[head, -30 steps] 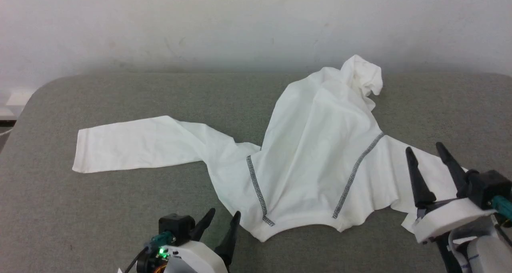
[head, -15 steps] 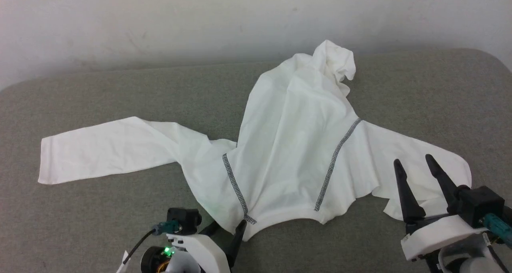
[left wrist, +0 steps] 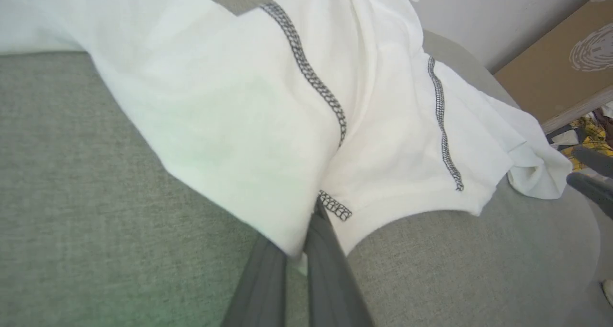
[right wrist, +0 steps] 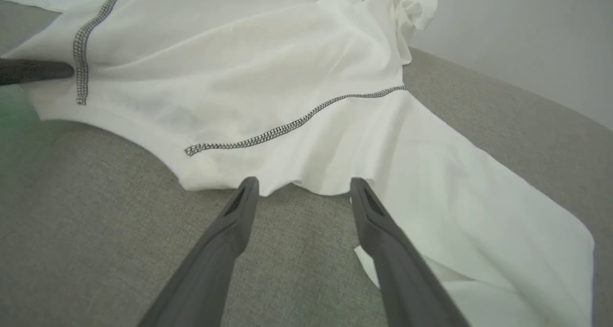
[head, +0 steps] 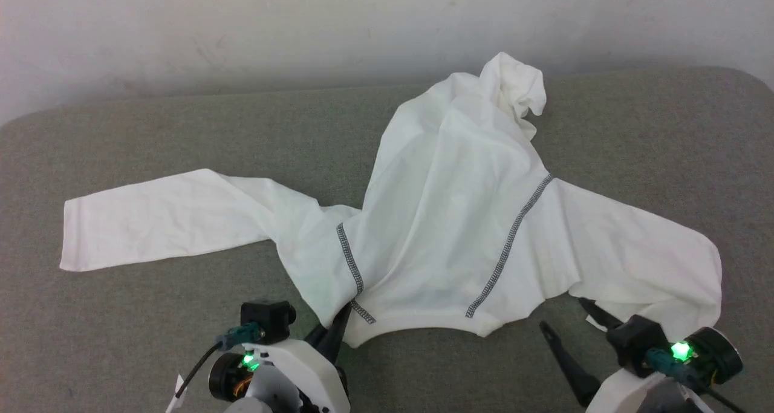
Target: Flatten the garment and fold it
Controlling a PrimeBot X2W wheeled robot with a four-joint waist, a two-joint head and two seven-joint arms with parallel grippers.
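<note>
- Our left gripper [left wrist: 299, 243] was clenched on the garment's [head: 459, 219] near hem, just beside the left dark-stitched seam [head: 349, 262], likely to anchor that side for pulling flat.
- Our right gripper [right wrist: 304, 183] stood spread and held nothing, its tips at the hem near the right seam [head: 508, 243], seemingly lined up for a matching pinch.
- The garment lay spread across the middle of the grey fabric worktop [head: 151, 340], its far end bunched toward the far edge; it sat in no container.

The garment [head: 459, 207] was white, with dark grey chain-patterned stitching [head: 511, 243] along its seams. The surface [head: 181, 129] beneath was grey-green woven cloth. The wall [head: 242, 26] behind was off-white.
</note>
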